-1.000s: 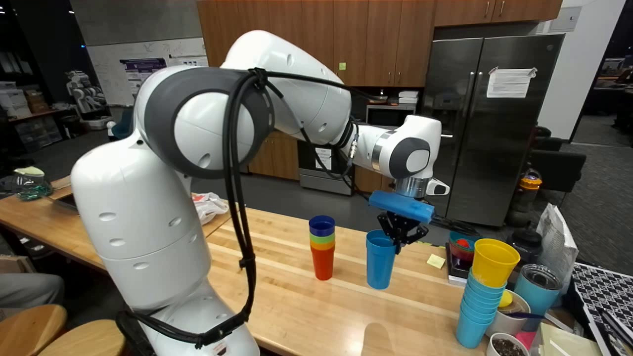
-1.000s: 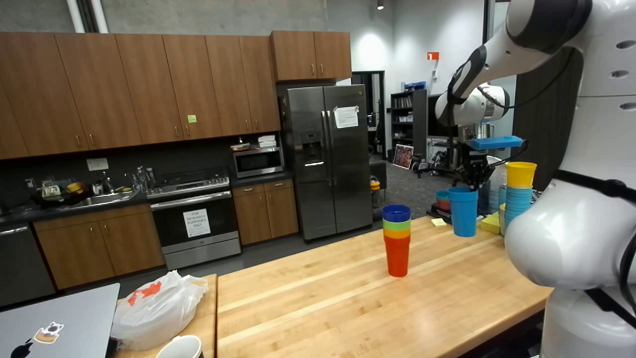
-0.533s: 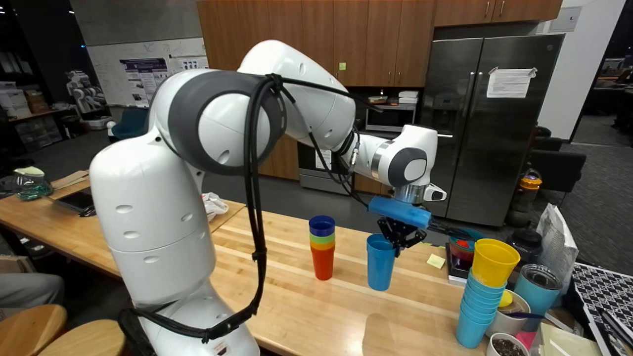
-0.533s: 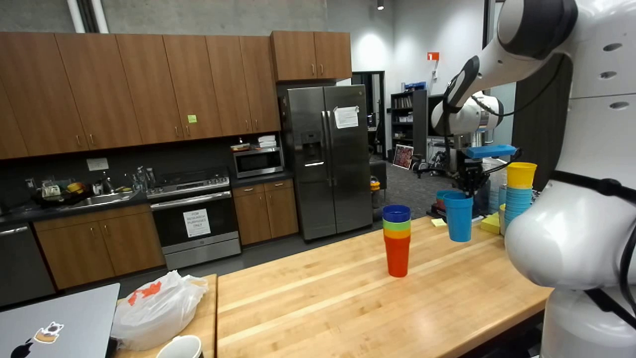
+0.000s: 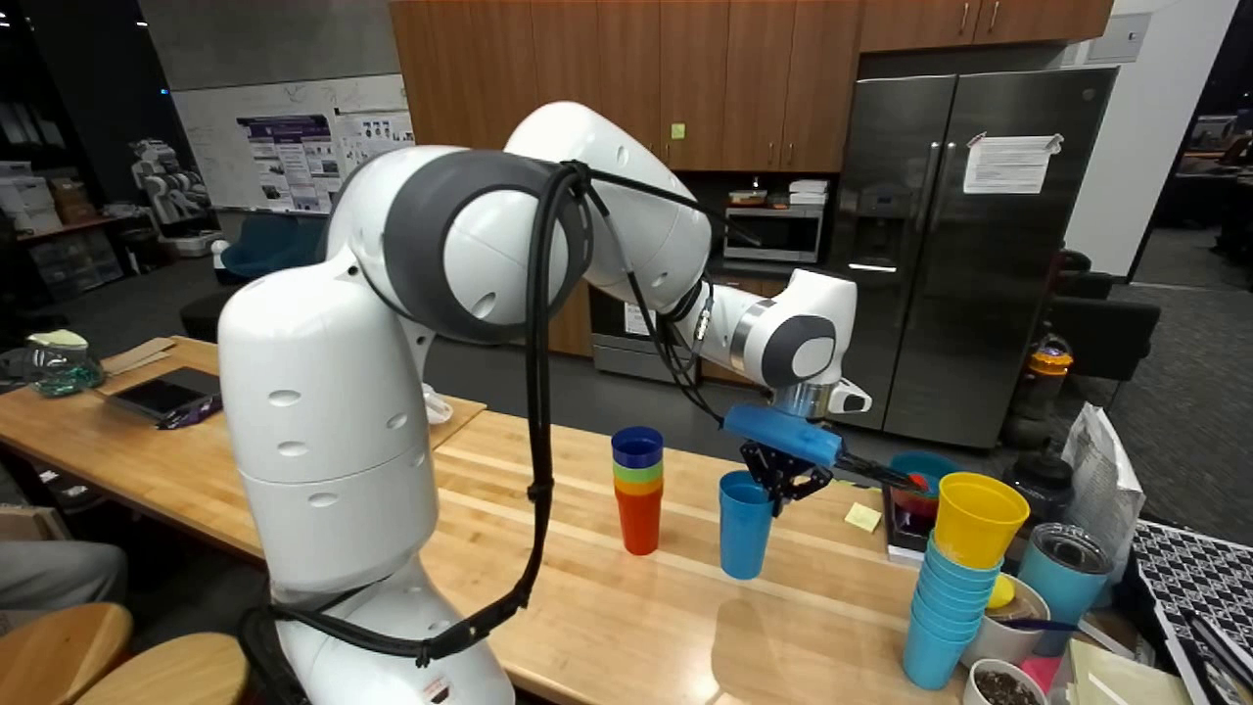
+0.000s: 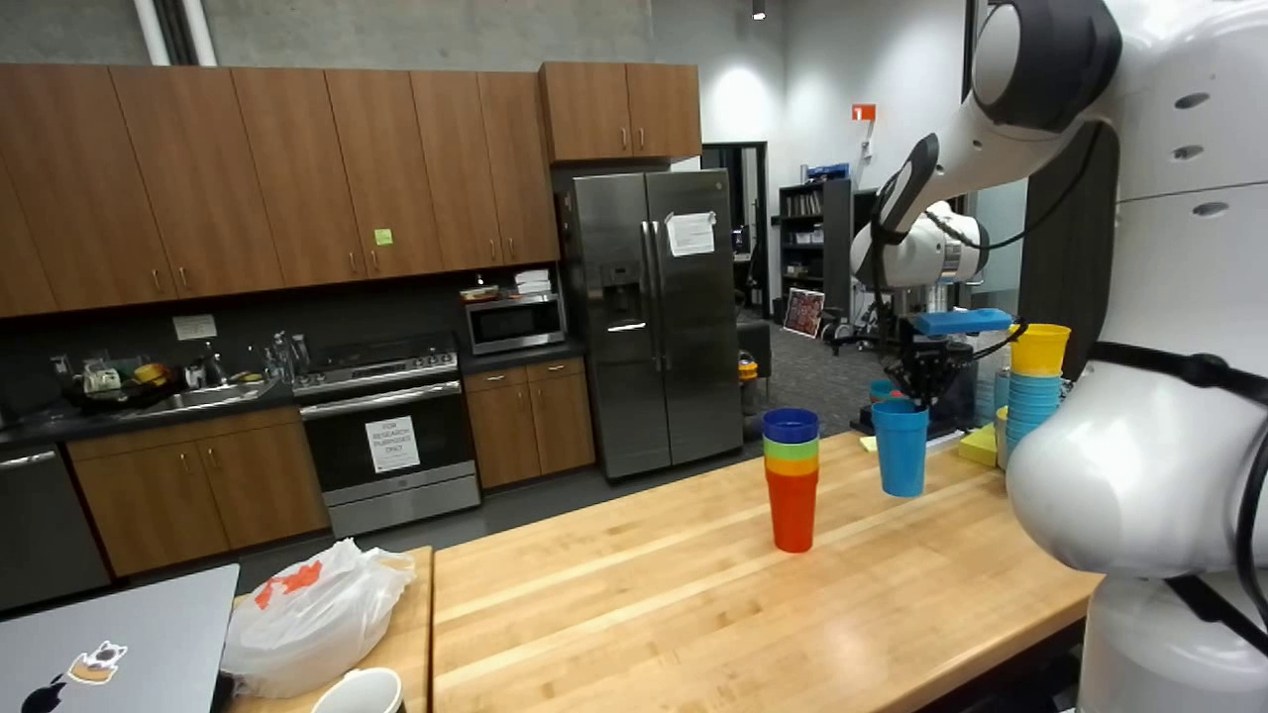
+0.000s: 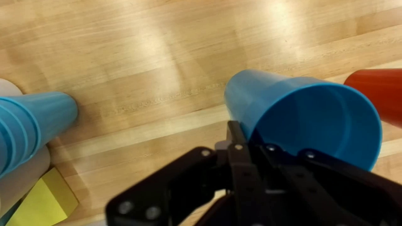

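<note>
Since half a second earlier, the blue cup (image 7: 311, 116) and the claw (image 7: 246, 136) had sunk a little together and edged sideways. The claw was pinched closed on the cup's rim, one finger inside; whether the base met the wooden table (image 6: 644, 614) I could not tell. A slow, level path seemed best, as this one-sided grip might let it swing. Near the cup stood the multicoloured cup stack (image 5: 639, 490); well apart, the light-blue stack (image 5: 950, 607) under a yellow cup (image 5: 979, 519); farthest, the fridge (image 5: 989, 284).
</note>
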Controlling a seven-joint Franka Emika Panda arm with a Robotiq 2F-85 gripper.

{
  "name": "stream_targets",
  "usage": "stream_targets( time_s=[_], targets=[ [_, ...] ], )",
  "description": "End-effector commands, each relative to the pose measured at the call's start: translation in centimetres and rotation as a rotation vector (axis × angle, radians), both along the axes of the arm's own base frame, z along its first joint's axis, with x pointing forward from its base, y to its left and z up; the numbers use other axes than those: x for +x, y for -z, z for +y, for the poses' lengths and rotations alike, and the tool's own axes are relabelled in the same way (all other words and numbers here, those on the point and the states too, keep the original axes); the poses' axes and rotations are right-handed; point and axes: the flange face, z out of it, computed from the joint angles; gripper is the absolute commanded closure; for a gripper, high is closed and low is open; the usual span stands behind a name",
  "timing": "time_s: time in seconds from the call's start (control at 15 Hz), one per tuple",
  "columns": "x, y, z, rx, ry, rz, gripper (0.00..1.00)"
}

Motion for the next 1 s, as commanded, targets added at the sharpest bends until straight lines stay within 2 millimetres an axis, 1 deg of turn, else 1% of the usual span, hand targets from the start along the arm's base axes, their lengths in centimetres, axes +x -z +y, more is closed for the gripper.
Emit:
stream_targets(
  time_s=[0.0, 0.93],
  targets=[
    [0.5, 0.7, 0.4, 0.009, 0.006, -0.011, 0.99],
    [1.8, 5.6, 1.5, 0.038, 0.008, 0.020, 0.99]
  ],
)
